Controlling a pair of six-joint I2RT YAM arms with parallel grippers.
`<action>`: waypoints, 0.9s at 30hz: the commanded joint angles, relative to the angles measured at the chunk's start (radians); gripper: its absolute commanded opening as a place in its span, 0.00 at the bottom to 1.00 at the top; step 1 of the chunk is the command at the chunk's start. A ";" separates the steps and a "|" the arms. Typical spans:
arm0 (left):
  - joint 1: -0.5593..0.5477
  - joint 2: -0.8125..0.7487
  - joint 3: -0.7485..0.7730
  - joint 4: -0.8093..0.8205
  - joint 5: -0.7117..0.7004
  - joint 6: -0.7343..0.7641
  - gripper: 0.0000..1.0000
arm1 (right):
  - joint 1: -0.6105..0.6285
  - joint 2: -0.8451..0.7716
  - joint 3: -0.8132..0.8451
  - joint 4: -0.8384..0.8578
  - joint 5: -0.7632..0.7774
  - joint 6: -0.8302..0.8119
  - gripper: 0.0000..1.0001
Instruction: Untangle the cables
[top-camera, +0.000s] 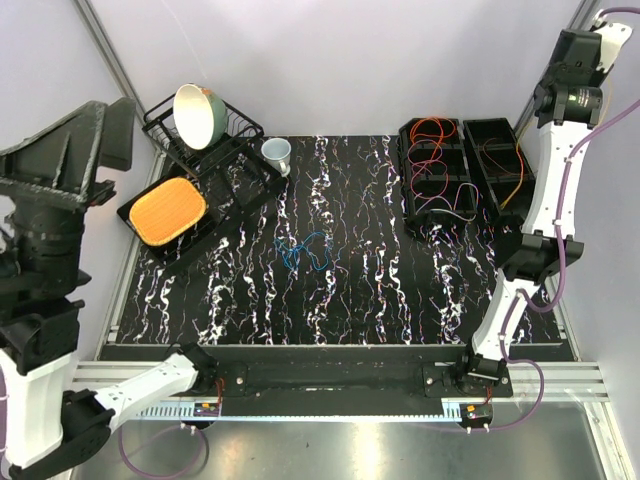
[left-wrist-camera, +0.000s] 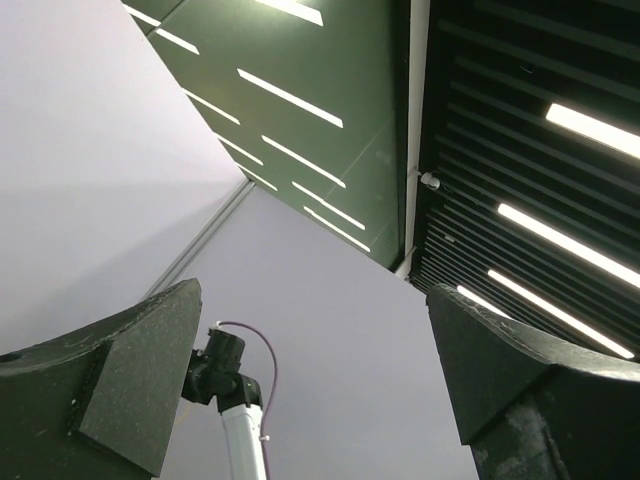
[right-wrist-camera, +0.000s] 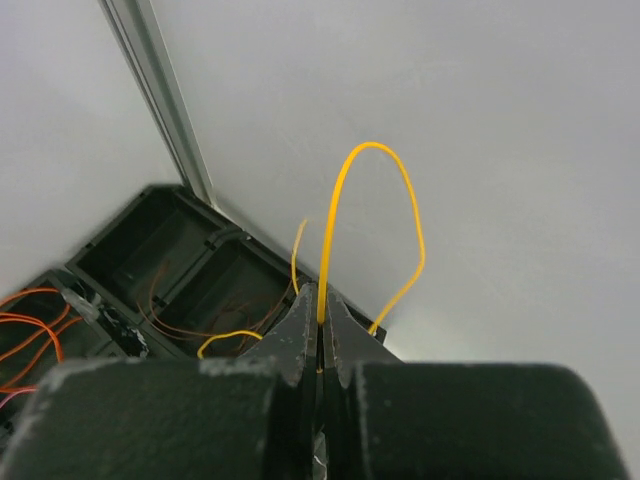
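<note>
Cables sit in two places in the overhead view. A small blue wire knot (top-camera: 303, 252) lies loose on the black, white-veined tabletop (top-camera: 380, 300). Thin orange and red loops (top-camera: 432, 135) fill the two black plastic divided bins (top-camera: 405, 180) at the far right. Both arms are raised well above the table.

The left wrist camera looks up at the ceiling lights. The left gripper (left-wrist-camera: 312, 300) is spread as wide as it goes, with nothing between its fingers.

In the right wrist view, the right gripper (right-wrist-camera: 320, 302) is pinched fully closed on a thin yellow wire (right-wrist-camera: 370, 146). The wire arches above the fingertips and trails down towards the bins below.

The step in hand looks like drawing this yellow strand free. That probably calls for a firm pinch and a slow, straight lift. The arm should pause if the orange loops start to rise with it, then lay the strand on bare table apart from the blue knot.
</note>
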 joint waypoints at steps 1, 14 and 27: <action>-0.004 0.048 0.023 0.050 0.047 -0.041 0.99 | -0.012 -0.021 -0.068 0.036 0.029 0.064 0.00; -0.004 0.131 0.008 0.147 0.198 -0.181 0.99 | -0.012 -0.069 -0.211 -0.129 -0.050 0.414 0.00; -0.004 0.133 -0.052 0.109 0.247 -0.138 0.99 | 0.034 -0.164 -0.351 -0.133 -0.264 0.560 0.00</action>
